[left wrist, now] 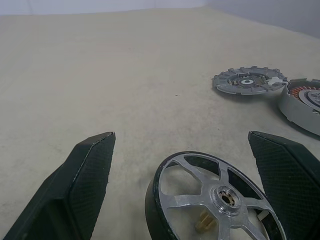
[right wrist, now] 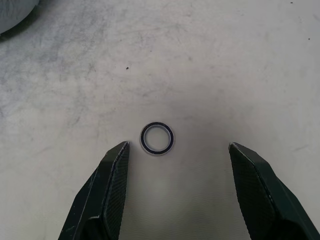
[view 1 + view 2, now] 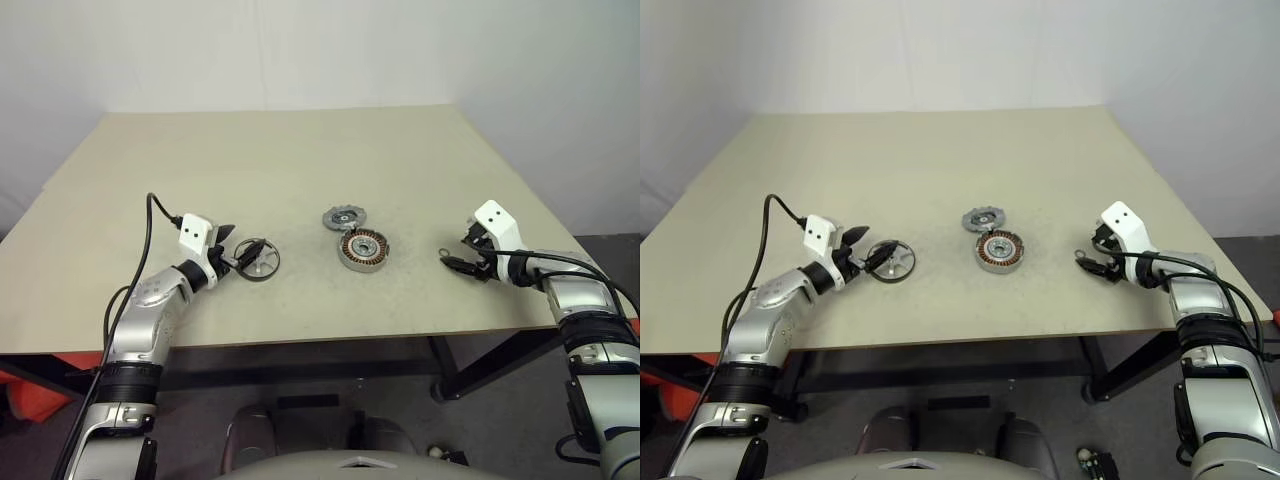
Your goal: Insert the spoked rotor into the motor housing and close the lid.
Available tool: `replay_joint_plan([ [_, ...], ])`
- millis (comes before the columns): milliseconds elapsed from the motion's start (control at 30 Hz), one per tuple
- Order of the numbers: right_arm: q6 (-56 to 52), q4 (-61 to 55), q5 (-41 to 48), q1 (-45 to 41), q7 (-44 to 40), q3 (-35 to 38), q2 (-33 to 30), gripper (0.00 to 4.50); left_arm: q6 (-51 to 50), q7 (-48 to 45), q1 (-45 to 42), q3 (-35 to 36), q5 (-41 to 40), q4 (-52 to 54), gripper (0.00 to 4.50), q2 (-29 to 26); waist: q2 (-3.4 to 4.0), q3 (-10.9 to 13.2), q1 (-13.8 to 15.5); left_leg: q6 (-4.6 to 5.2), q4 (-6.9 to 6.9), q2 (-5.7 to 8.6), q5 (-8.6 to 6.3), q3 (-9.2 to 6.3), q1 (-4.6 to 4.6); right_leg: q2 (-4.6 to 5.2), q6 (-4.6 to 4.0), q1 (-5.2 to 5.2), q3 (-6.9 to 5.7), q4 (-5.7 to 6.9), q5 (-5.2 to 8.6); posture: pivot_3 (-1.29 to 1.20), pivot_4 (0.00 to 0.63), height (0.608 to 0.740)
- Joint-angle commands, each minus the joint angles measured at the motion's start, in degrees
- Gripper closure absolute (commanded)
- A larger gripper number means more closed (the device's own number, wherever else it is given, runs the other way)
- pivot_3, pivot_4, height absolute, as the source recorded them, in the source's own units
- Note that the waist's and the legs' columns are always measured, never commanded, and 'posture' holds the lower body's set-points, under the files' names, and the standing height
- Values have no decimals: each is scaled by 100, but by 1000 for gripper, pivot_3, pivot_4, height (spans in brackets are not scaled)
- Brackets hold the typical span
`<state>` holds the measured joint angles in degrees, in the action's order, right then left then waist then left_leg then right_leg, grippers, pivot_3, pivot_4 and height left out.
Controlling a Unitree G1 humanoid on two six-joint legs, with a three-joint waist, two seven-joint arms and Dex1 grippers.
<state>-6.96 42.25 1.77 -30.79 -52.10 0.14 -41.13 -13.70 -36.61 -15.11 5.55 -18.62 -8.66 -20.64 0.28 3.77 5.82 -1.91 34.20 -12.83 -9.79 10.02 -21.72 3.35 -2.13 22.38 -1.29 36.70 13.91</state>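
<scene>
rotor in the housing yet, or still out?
Out. The spoked rotor lies on the table by the left gripper; the motor housing shows bare copper windings.

Silver-grey arms with black joint bands; white camera blocks, each with two dark dots; black cables; black textured fingers (image 1: pixel 85 185).

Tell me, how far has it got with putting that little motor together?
Nothing is assembled yet. The spoked rotor lies on the table between the open fingers of the left hand, not gripped. The motor housing sits empty, the lid beside it. The right hand hangs open over a small ring.
</scene>
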Motion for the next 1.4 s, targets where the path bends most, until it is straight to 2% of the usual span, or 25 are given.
replay_joint_plan([
  [33, -97, 141, 99, -42, 8, 94, 94, 946, 100, -24, -121, 4, 43, 58, 0, -49, 0, 0, -3, 0, 0, 0, 0, 0, 2, 0, 0, -2, 0, 0, 0, 0, 0, 740],
  [167, -258, 284, 228, -90, -91, 187, 210, 946, 98, -17, -82, 10, 50, 93, 0, -55, -1, -1, -13, 0, 0, 0, 0, 0, 12, 0, 0, -11, 0, 0, 0, 0, 0, 740],
  [200, -289, 305, 247, -97, -113, 195, 230, 1340, 97, -15, -77, 11, 52, 97, 0, -56, -1, 0, -16, 0, 0, -1, 0, 0, 15, 0, 0, -13, 0, 0, 0, 0, 0, 740],
  [267, -330, 336, 272, -106, -139, 200, 273, 1805, 96, -12, -69, 16, 56, 104, 0, -57, -2, -1, -27, 0, -1, -1, 0, 0, 21, -1, 1, -18, 0, 0, 1, 0, 0, 740],
  [400, -374, 364, 311, -146, -161, 205, 362, 3324, 74, -42, -46, 28, 40, 149, 0, -60, -7, -4, -36, 0, -1, -2, 0, 1, 45, 0, 6, -32, -1, 0, 3, 0, 0, 740],
  [467, -373, 363, 301, -156, -158, 195, 384, 3978, 21, -170, -17, 20, -58, 257, 0, -70, -7, -4, -32, -1, -1, -2, 0, 1, 52, 1, 38, -32, -1, 0, 22, 0, 0, 740],
  [833, -426, 288, 310, -208, -326, 126, 471, 3978, -230, -668, 101, 7, -329, 670, 0, -238, -7, -4, -50, -2, -10, -4, 0, 1, 63, -1, 40, -26, -2, 0, 23, 0, 0, 740],
  [933, -472, 155, 317, -158, -514, 68, 457, 3402, -230, -670, 103, 5, -320, 666, 0, -246, -7, -4, -50, -2, -14, -5, 0, 2, 64, -2, 40, -25, -2, 0, 23, 0, 0, 740],
  [1033, -426, 147, 283, -184, -416, 97, 500, 2394, -230, -669, 111, -5, -313, 672, 0, -242, -7, -4, -56, -2, -17, -5, 0, 3, 64, -1, 39, -22, -2, 0, 23, 0, 0, 740],
  [1400, -288, 682, 214, -600, 29, 150, 731, 2394, -217, -632, 173, -106, -261, 722, 0, -197, -9, -2, -71, -3, -17, -5, 0, 3, 72, 0, 44, -5, -2, -1, 25, 0, 0, 740],
])
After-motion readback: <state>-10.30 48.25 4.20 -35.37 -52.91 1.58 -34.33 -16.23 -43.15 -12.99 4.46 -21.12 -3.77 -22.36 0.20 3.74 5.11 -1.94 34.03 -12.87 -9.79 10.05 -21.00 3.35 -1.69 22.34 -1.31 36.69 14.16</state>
